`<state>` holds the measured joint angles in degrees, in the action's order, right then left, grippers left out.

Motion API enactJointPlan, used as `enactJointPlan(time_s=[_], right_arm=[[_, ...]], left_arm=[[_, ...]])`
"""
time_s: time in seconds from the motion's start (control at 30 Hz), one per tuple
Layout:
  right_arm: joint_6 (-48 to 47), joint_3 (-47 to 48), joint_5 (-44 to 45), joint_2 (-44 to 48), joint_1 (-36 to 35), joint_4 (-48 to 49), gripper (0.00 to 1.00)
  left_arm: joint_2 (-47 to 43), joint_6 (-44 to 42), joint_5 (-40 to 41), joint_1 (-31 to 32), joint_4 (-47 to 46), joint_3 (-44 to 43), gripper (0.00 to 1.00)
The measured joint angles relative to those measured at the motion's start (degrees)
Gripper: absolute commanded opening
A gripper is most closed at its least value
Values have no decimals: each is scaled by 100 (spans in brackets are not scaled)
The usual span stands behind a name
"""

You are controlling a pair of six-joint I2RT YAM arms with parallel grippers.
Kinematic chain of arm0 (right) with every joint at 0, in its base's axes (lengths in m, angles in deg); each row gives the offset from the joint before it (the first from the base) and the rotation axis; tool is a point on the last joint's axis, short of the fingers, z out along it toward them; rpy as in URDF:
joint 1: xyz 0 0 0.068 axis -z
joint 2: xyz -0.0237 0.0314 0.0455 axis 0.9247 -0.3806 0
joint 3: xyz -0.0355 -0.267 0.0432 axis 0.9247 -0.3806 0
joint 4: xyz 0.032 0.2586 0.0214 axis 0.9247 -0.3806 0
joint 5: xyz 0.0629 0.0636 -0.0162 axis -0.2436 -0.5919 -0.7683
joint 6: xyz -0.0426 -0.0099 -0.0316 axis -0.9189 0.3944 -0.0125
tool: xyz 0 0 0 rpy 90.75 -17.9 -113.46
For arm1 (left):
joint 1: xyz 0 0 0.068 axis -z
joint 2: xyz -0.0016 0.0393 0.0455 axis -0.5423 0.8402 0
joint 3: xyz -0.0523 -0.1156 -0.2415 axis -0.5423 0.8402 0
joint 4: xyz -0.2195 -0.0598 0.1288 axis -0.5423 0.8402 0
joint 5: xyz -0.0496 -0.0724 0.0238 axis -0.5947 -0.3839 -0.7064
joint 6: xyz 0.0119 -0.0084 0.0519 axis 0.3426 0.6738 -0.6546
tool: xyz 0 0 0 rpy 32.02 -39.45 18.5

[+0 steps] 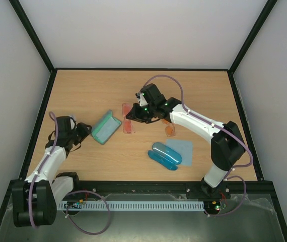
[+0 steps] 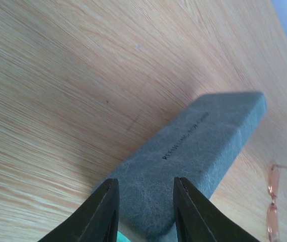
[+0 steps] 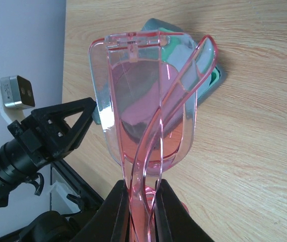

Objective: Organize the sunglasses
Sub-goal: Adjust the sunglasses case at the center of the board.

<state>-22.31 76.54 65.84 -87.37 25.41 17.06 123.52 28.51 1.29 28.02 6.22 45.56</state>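
One pair, red-pink sunglasses (image 3: 143,101), is pinched in the right end effector (image 3: 143,201), just frame-right of the diagonal green case (image 1: 105,127); whether the left end effector (image 2: 146,181) grips cannot be told.

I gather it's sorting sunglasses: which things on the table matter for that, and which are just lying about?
Job: pink sunglasses, clamped in the right gripper; orange sunglasses; green case.
Lying about: blue case; pale blue cloth.

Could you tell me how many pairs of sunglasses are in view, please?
2. The red-pink pair is held in the right gripper beside the green case; the orange pair lies near the blue case. The cases could hide more.
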Motion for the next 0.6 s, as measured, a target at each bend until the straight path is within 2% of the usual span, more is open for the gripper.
enactJointPlan(time_s=[0.27, 0.43, 0.6], right_arm=[[0, 0, -13, -55, 0, 0, 1], [2, 4, -39, -164, -2, 7, 1], [-59, 459, -37, -791, -142, -66, 1]], left_arm=[[-319, 317, -15, 634, 63, 393, 33], [-553, 481, -4, 782, 173, 664, 33], [-662, 522, 7, 804, 227, 697, 33]])
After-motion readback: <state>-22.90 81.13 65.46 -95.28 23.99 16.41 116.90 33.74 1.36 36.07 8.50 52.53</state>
